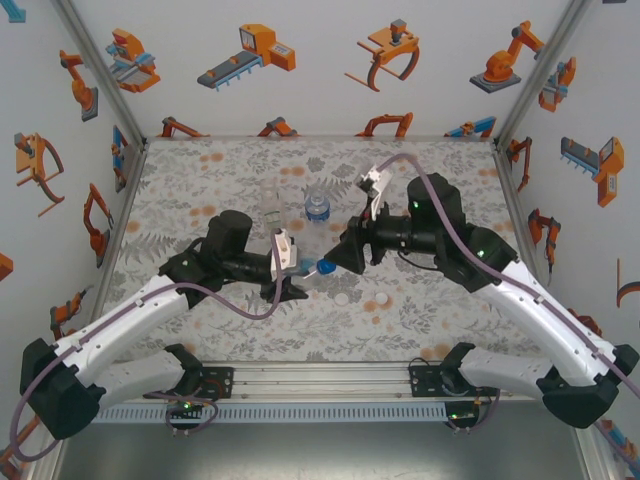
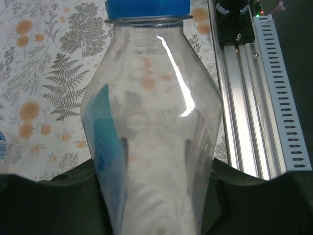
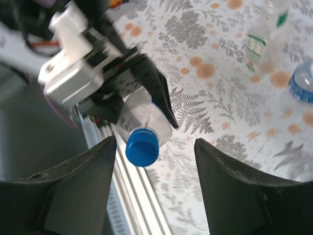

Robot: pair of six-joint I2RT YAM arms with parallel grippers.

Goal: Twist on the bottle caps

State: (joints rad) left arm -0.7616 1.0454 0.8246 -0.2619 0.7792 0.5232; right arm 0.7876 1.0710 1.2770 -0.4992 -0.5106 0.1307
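Two arms reach in from the near corners and meet almost nose to nose over the middle of the flowered worktop (image 1: 200, 190). The left arm lies low and stretched out, its wrist turned toward the centre. Its pincer (image 1: 291, 268) is clamped on the body of the short bottle (image 2: 151, 127), held off the worktop and tipped over so the neck points at the right arm. The blue cap (image 3: 142, 147) sits on that neck.

The right arm rises to a bent elbow over the right side, then angles down and leftward. Its pincer (image 3: 155, 141) faces the cap head-on with jaws apart, one finger on each side of the cap and clear of it.

Beyond them, the tall narrow bottle (image 1: 270, 203) and the blue-labelled bottle (image 1: 317, 208) stand upright near each other. One white cap (image 1: 342, 298) and another white cap (image 1: 381, 299) lie on the worktop nearer the front edge.
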